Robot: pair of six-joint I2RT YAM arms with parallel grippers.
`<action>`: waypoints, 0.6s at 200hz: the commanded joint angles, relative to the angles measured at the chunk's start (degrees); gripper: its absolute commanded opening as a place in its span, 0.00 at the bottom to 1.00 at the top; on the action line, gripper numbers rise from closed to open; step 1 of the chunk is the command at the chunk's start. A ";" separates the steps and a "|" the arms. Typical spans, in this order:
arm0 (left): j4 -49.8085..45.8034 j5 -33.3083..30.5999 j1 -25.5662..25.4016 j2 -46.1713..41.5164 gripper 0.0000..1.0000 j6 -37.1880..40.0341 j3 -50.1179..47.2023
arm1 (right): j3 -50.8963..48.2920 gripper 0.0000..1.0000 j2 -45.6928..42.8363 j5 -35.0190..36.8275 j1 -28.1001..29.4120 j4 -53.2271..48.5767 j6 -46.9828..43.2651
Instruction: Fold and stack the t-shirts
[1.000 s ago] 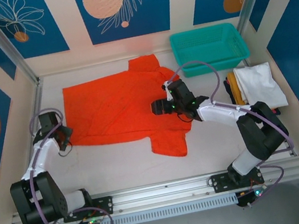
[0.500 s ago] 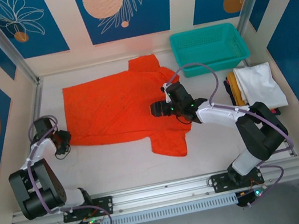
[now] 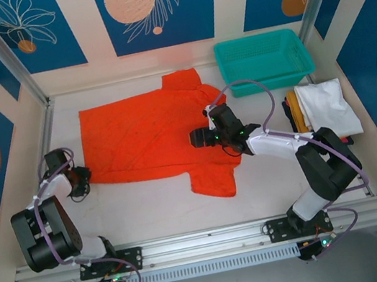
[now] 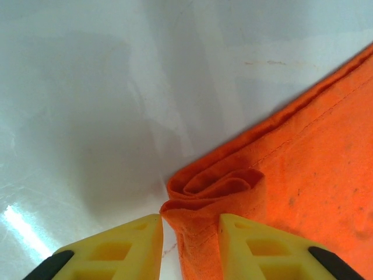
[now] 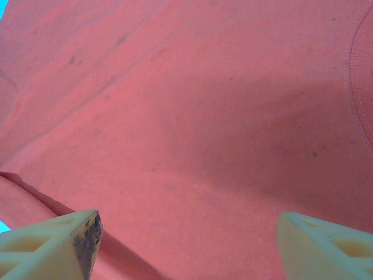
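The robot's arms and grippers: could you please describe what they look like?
Both the left arm and right arm have white links, black joint housings and a looping lilac cable. The left gripper and right gripper carry yellow plastic fingers with triangular cut-outs; one right finger is smudged dark.

Hidden and cropped parts around the shirts

In the overhead view the right arm and the right gripper cover a patch of the plain orange-red cloth t-shirt between its sleeves. The folded white cloth shirt hides all but thin mustard-yellow, red and dark edges of the folded shirts beneath, too thin to count. The left gripper is too small there to read its jaws. The left wrist view's bottom edge cuts its yellow plastic fingers, so whether they pinch the bunched shirt corner is unclear. The right wrist view crops the pale fingers and the shirt.
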 commanded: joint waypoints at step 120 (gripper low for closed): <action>-6.18 -0.90 1.30 -9.67 0.00 -0.68 -4.96 | -4.06 0.75 -11.34 5.42 -3.27 -15.79 6.07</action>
